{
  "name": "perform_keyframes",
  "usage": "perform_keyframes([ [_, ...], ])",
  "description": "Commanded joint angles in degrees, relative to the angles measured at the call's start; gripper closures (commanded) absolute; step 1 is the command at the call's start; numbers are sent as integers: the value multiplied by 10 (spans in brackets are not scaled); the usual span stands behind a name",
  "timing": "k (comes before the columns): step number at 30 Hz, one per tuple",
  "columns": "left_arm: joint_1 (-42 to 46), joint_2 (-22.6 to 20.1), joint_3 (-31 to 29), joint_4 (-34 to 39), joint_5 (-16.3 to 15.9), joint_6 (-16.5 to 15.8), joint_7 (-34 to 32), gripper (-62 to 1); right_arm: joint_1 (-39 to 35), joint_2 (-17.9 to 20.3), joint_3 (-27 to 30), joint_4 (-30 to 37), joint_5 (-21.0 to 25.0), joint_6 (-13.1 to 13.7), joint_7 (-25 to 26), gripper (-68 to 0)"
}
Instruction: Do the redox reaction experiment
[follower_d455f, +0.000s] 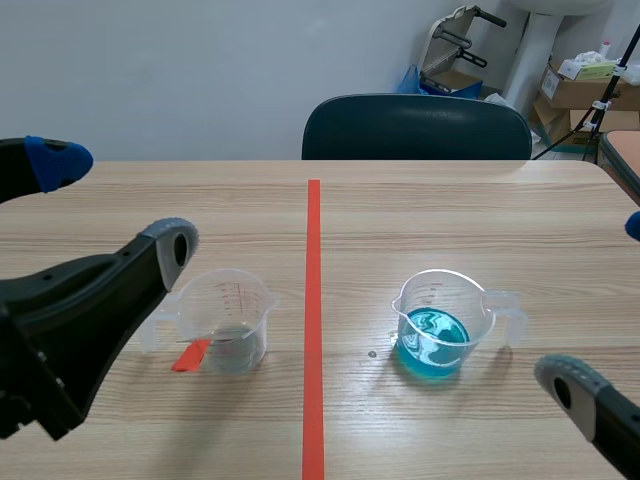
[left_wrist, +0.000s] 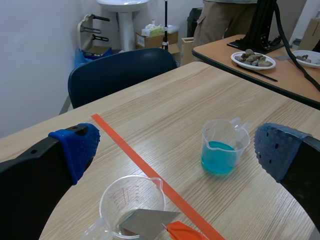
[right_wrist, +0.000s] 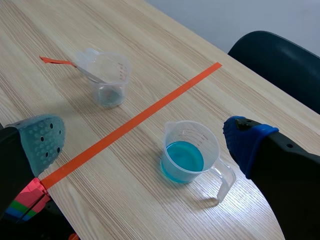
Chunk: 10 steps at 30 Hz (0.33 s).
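Wooden table (follower_d455f: 450, 210) holds clear beaker (follower_d455f: 446, 298) of blue liquid (follower_d455f: 432, 342).

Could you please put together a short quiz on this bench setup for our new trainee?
1. True or false: the left gripper is shut on the left cup.
2. On which side of the orange-red tape line does the cup of blue liquid stand? A) the robot's left B) the robot's right C) on the line
3. Fill in: the handle of the tool leaning in the left cup is ____ in colour.

Key:
1. False: its fingers are open and apart from the cup.
2. B.
3. Orange-red.
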Motion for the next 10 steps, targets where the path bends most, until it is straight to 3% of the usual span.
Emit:
perform_keyframes([
  [1, 4, 3, -1, 11, -2, -1, -6, -623, 2, 4, 3, 2, 10, 0, 6, -679],
  [10, 4, 3, -1, 11, -2, -1, -2, -623, 2, 4, 3, 2, 8, 0, 6, -679],
])
